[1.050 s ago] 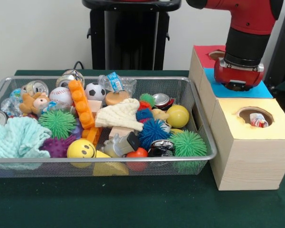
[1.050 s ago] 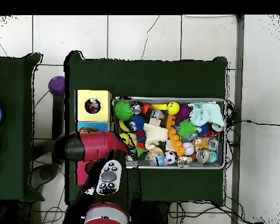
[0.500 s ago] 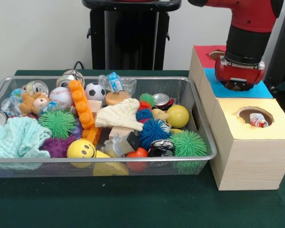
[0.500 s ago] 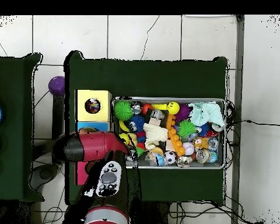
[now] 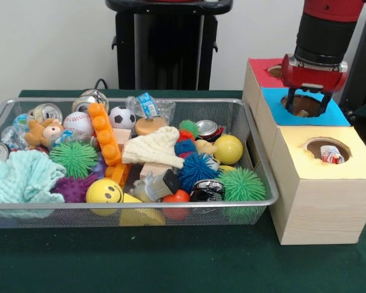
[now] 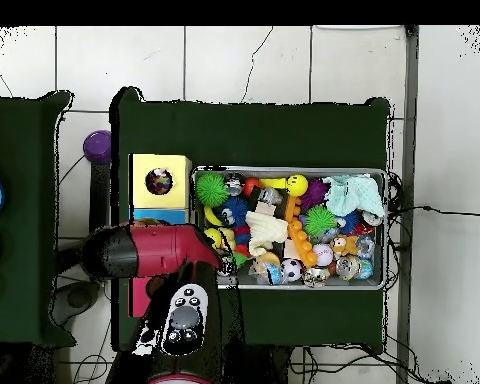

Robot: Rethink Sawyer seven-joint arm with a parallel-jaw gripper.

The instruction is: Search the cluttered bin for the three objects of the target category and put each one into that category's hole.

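The silver wire mesh bin (image 5: 134,204) is full of toys, and it also shows in the overhead view (image 6: 289,170). The yellow-topped wooden box (image 5: 354,168) stands at the front right, and one whitish dotted fabric piece (image 5: 333,155) lies inside its round hole (image 5: 322,145). My gripper (image 5: 307,105) hangs open and empty over the blue-topped box (image 5: 335,117), behind the yellow one. No other dotted fabric piece shows clearly in the bin. In the overhead view the red arm (image 6: 149,250) hides the gripper, and the yellow box's hole (image 6: 159,181) shows something inside.
A red-topped box (image 5: 262,70) stands behind the blue one. The bin holds a cream knitted cloth (image 5: 155,149), a teal towel (image 5: 18,177), spiky balls (image 5: 241,183), an orange brick strip (image 5: 104,134), cans and balls. The black pedestal (image 5: 168,43) stands behind the table.
My arm has risen slightly. The gripper's open fingers now show above the blue box's hole. The bin's contents have not moved.
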